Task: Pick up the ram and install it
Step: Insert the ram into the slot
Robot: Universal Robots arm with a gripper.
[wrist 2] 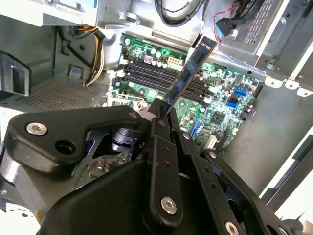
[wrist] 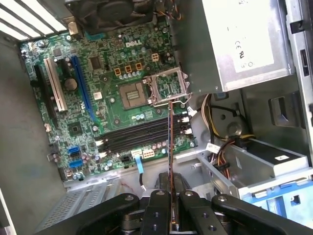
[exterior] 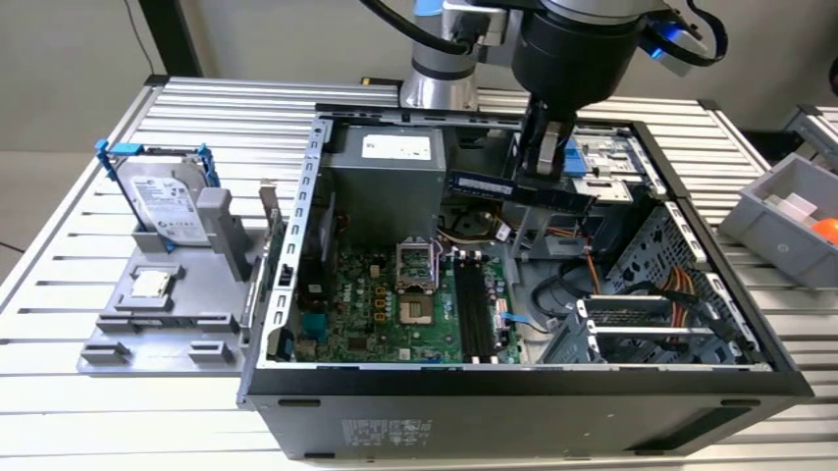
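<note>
1. Holding the ram point(exterior: 513, 187) near its middle, the gripper point(exterior: 548, 167) hangs over the open computer case point(exterior: 524, 378) with its fingers pinched on the stick. The stick is in the air, high above the motherboard point(exterior: 392, 314) and just beside the power supply point(exterior: 387, 167).
2. In the second wrist view the ram point(wrist 2: 190, 68) juts out from the gripper point(wrist 2: 160, 111) at a slant across the memory slots point(wrist 2: 146, 73). In the first wrist view it shows edge-on, a thin line point(wrist: 170, 142) crossing those slots point(wrist: 137, 138).
3. The step in hand looks like bringing the stick over the slots. Doing it well likely means turning its long edge parallel to one slot and keeping it level. The pinch must be firm enough that so thin a board cannot swivel between the pads. Cables and the drive bay crowd one side of the case, so a clean approach from above seems safest.
4. The ram is a flat, rigid, narrow strip of dark blue board with a row of small black chips on its face.
5. The slots are long black channels lying side by side on a green board studded with small parts.
6. The case is bare grey sheet metal with folded rims and perforated panels, and the gripper's fingers are matt black with bright screw heads.
</note>
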